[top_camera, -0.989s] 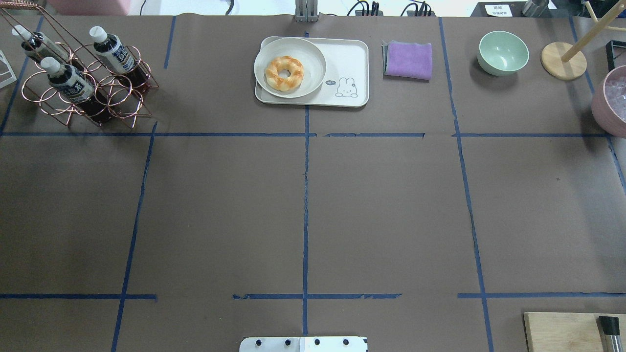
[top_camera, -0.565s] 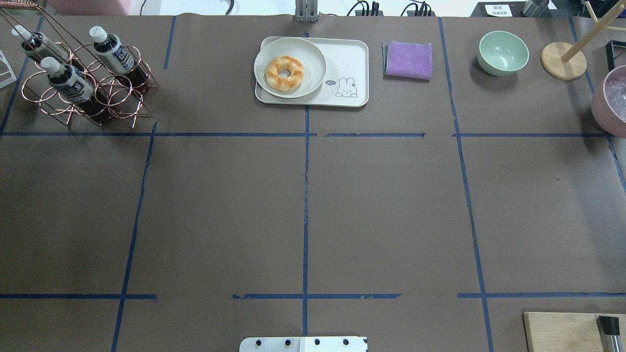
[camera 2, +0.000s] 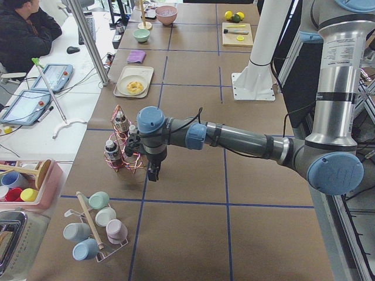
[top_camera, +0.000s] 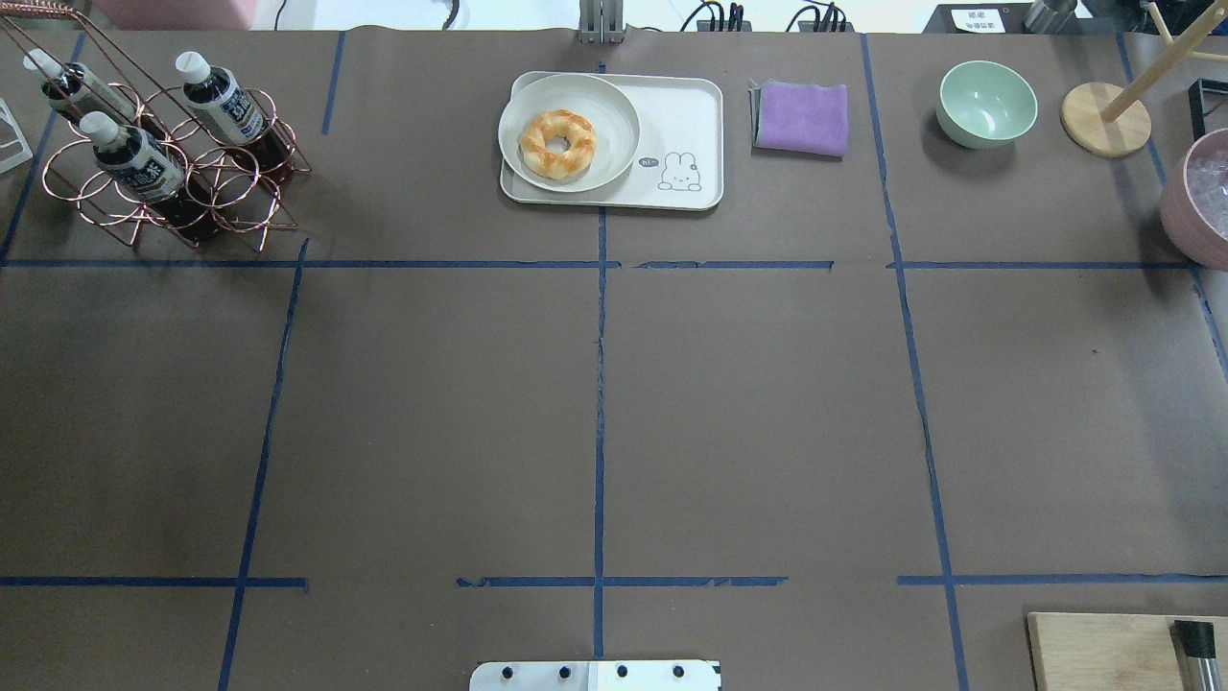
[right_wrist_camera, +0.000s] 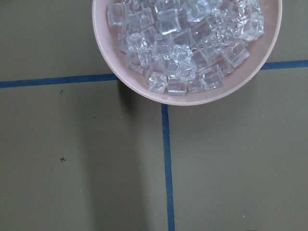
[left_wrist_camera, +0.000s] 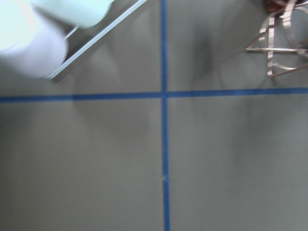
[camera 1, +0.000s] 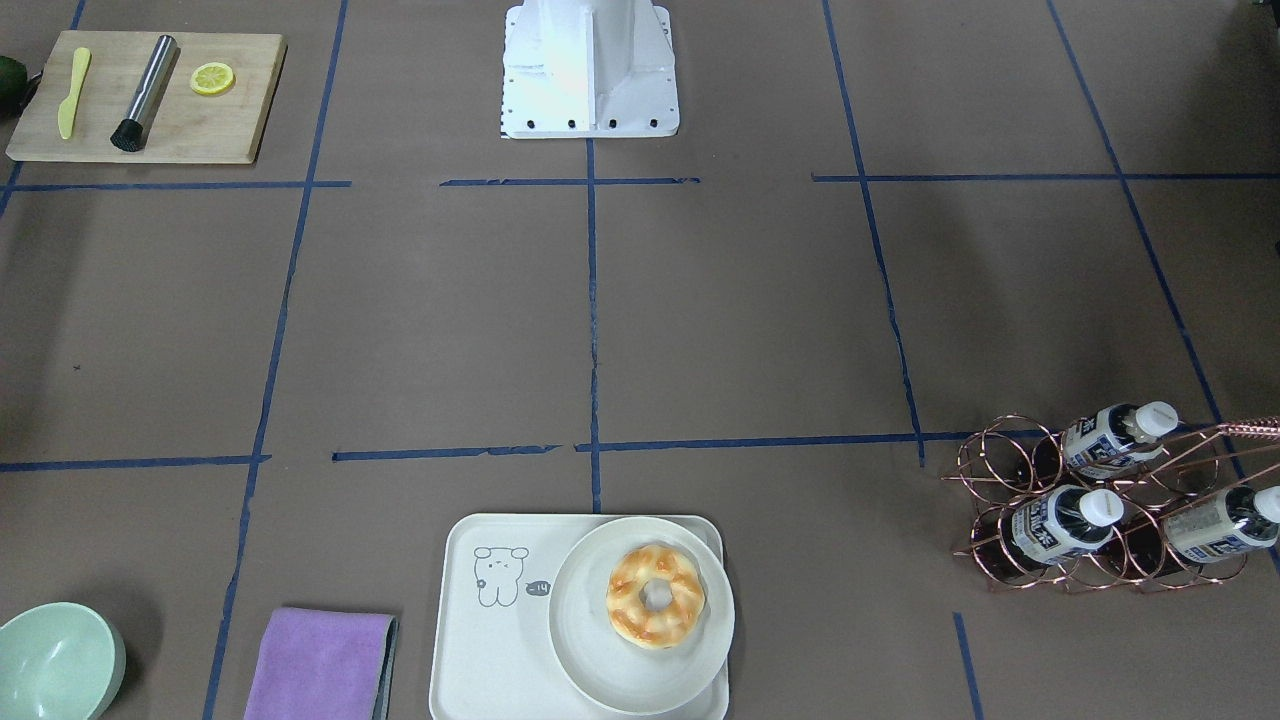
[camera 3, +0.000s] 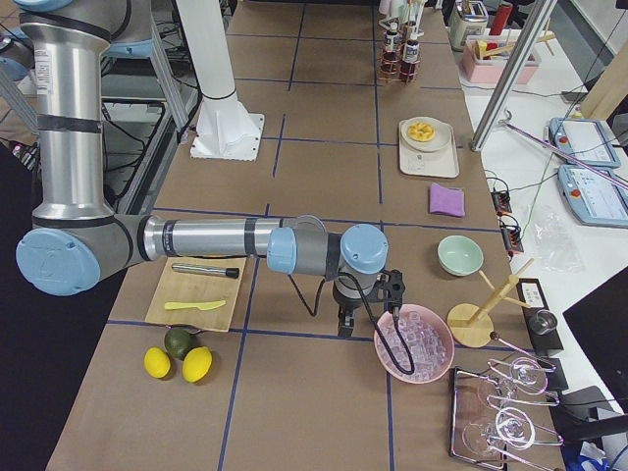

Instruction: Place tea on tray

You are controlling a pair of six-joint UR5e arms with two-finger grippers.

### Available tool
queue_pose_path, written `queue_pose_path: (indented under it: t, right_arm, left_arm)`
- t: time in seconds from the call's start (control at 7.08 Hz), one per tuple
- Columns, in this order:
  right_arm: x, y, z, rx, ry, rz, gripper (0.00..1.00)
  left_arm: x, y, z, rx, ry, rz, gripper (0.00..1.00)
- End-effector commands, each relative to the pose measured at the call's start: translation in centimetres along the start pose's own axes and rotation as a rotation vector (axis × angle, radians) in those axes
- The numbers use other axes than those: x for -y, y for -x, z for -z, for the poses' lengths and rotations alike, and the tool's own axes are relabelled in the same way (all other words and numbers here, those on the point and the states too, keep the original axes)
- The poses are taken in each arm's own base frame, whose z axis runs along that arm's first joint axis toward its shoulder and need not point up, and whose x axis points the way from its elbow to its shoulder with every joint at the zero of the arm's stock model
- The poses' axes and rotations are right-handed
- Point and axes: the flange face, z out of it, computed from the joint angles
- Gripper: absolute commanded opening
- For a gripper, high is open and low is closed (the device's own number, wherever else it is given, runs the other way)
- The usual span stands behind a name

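Note:
Three tea bottles stand tilted in a copper wire rack (top_camera: 173,182) at the table's far left: one tea (top_camera: 223,101), a second (top_camera: 139,161) and a third (top_camera: 67,84); the rack (camera 1: 1090,505) also shows in the front view. The cream tray (top_camera: 683,110) lies at the far middle, with a white plate (top_camera: 614,106) and a doughnut (top_camera: 557,144) on its left half. My left gripper (camera 2: 153,174) hangs just beside the rack (camera 2: 120,149), pointing down. My right gripper (camera 3: 345,326) hangs next to the pink ice bowl (camera 3: 412,343). Both are open.
A purple cloth (top_camera: 801,117), a green bowl (top_camera: 986,103) and a wooden stand (top_camera: 1105,119) lie right of the tray. A cutting board (camera 1: 150,97) with utensils sits near the robot's base. A cup rack (camera 2: 96,231) stands at the left end. A person (camera 2: 23,32) sits beside the table.

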Motion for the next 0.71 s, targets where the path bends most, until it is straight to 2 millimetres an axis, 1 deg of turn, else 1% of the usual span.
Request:
queue_pose_path:
  t: [0.0,0.14,0.28,0.42,0.57]
  right_arm:
    - [0.1,0.1,0.1,0.0,-0.002,0.003,1.0]
    - [0.2,0.2,0.2,0.0,-0.004,0.006,1.0]
    - [0.2,0.3,0.2,0.0,-0.005,0.008,1.0]
    - [0.2,0.3,0.3,0.0,-0.007,0.012,1.0]
    - [0.2,0.3,0.3,0.0,-0.007,0.017,1.0]
  left_arm:
    - [1.2,-2.6,1.6,-0.015,-0.08,-0.096,1.0]
    - [4.0,-7.5,2.8,-0.021,-0.111,-0.191,1.0]
    - [5.6,-9.2,3.8,-0.024,-0.135,-0.227,1.0]
    - [5.8,-9.5,3.8,-0.035,-0.131,-0.219,1.0]
    - [6.0,-10.0,3.9,-0.048,-0.14,-0.097,1.0]
